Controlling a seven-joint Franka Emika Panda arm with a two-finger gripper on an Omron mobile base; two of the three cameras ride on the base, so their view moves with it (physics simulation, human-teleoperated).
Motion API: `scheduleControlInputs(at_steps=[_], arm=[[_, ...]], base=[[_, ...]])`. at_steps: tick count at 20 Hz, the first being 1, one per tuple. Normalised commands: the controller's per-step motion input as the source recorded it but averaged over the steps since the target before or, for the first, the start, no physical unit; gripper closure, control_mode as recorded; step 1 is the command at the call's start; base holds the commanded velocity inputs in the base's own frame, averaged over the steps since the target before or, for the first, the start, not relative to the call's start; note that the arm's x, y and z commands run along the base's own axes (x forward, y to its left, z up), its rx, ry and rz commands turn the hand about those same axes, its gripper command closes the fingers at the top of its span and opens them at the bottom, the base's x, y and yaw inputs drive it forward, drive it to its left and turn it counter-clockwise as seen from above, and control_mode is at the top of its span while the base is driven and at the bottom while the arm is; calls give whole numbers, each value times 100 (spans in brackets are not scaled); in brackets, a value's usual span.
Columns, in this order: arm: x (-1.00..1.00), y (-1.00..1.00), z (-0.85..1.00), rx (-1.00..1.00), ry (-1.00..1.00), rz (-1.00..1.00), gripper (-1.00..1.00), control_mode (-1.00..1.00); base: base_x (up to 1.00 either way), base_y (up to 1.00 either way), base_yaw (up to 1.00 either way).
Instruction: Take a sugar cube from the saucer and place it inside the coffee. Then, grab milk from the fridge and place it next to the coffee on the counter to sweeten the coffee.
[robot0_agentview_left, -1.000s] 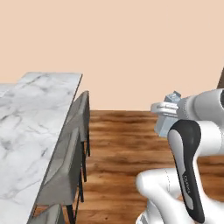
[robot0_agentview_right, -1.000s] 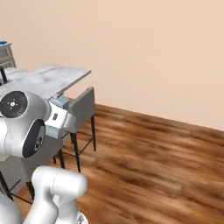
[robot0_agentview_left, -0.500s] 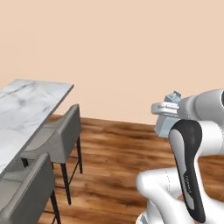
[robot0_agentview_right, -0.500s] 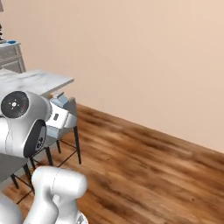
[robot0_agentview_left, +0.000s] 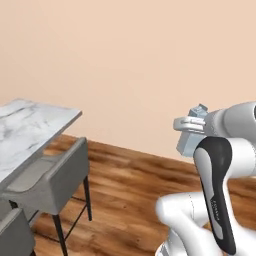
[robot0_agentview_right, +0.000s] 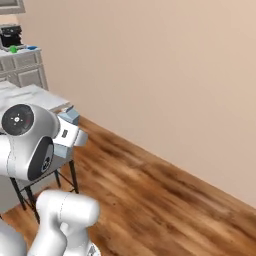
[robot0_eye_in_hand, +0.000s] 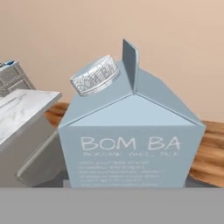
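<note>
The pincer (robot0_agentview_left: 192, 137) is clamped on the milk (robot0_eye_in_hand: 131, 140), carried in the air above the wood floor (robot0_agentview_right: 165, 200). The carton's gabled top and ribbed cap (robot0_eye_in_hand: 95, 74) sit at twelve o'clock in the hand view, so its long axis likely runs upright. A chair (robot0_agentview_left: 55, 182) stands at the marble desk (robot0_agentview_left: 30, 127) at nine o'clock. Far off at eleven o'clock, the coffee (robot0_agentview_right: 13, 49) waits on the counter (robot0_agentview_right: 22, 57). A sharp swing could plausibly slip the smooth carton or clip the chair.

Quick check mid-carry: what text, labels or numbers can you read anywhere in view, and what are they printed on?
"BOM BA": large white letters on the front face of the milk carton.
Several smaller lines beneath it on the same face: too blurred to read.
Embossed pattern on the carton's round cap: no legible text.
</note>
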Motion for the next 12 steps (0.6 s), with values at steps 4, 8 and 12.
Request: scheduleControlInputs(at_steps=[4,8,12], arm=[[0,0,0,0,0,0,100,100],[0,0,0,0,0,0,100,100],[0,0,0,0,0,0,100,100]], base=[[100,-75,39],[100,-79,39],[100,-74,42]])
